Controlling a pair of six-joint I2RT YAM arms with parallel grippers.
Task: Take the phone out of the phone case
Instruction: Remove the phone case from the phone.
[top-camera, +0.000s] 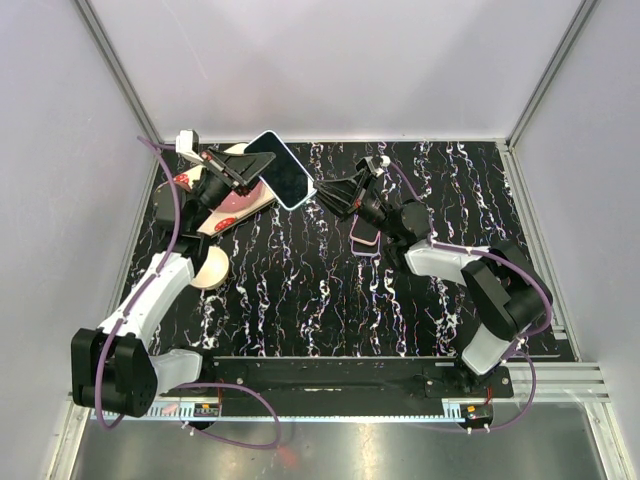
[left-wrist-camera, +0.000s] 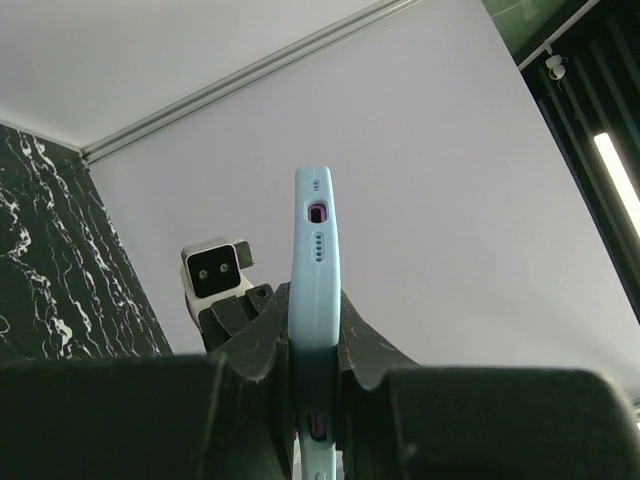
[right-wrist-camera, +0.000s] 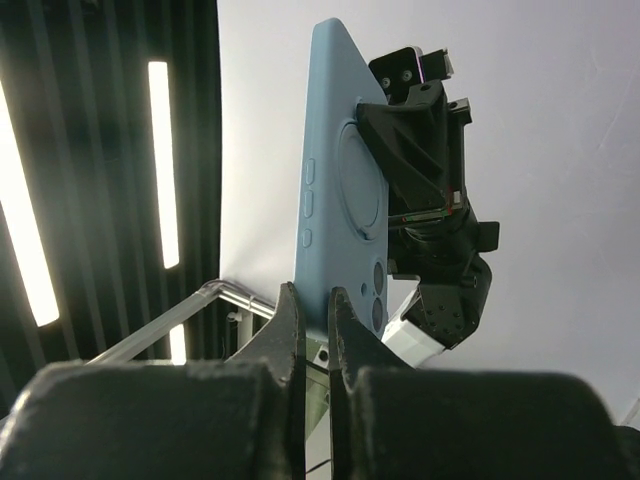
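Observation:
A phone with a dark screen sits in a light blue phone case (top-camera: 281, 170) and is held in the air over the back left of the table. My left gripper (top-camera: 252, 172) is shut across the case's front and back. In the left wrist view the case's edge (left-wrist-camera: 315, 250) stands upright between my fingers (left-wrist-camera: 362, 345). My right gripper (top-camera: 318, 192) is shut on a corner of the case. The right wrist view shows the case's blue back (right-wrist-camera: 345, 190) with camera holes, its camera end pinched between the two narrow fingertips (right-wrist-camera: 287, 315).
A pink-edged dark phone or case (top-camera: 365, 236) lies on the black marbled table (top-camera: 300, 290) under my right arm. Cream and pink items (top-camera: 232, 208) and a cream round piece (top-camera: 210, 268) lie at the left. White walls close in behind and on both sides.

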